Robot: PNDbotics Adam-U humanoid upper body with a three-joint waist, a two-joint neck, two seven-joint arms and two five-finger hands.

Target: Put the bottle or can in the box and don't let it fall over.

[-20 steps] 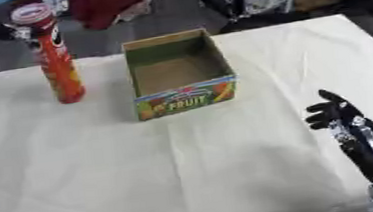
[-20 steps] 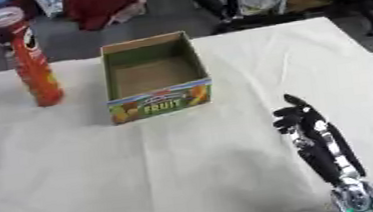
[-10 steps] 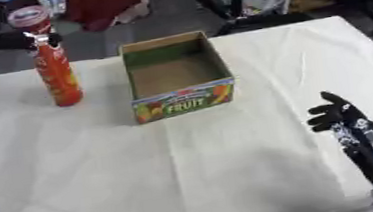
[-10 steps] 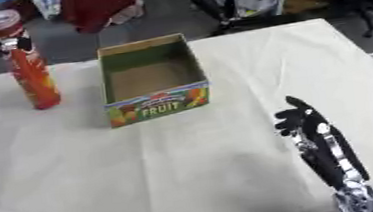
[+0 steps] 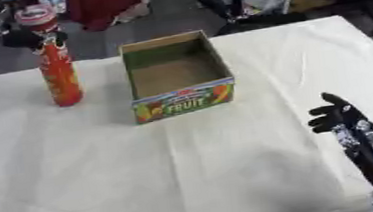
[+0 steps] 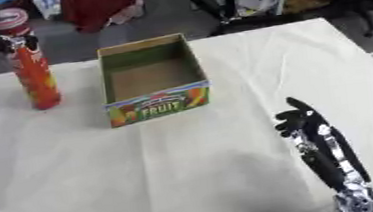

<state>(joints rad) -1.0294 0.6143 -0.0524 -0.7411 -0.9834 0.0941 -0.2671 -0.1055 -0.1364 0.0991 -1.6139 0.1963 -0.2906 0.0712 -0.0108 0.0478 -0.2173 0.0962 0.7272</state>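
Cream-clothed table [image 5: 189, 178], cluttered room behind, left hand [image 5: 28, 38] fingers seemingly pinching upright can [image 5: 56, 67] — right hand [image 5: 351, 127] relaxed.

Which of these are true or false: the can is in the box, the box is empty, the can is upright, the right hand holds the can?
1. The can is in the box. False: it stands on the table, left of the box.
2. The box is empty. True.
3. The can is upright. True.
4. The right hand holds the can. False: it is near the lower right, holding nothing; the left hand is at the can's top.
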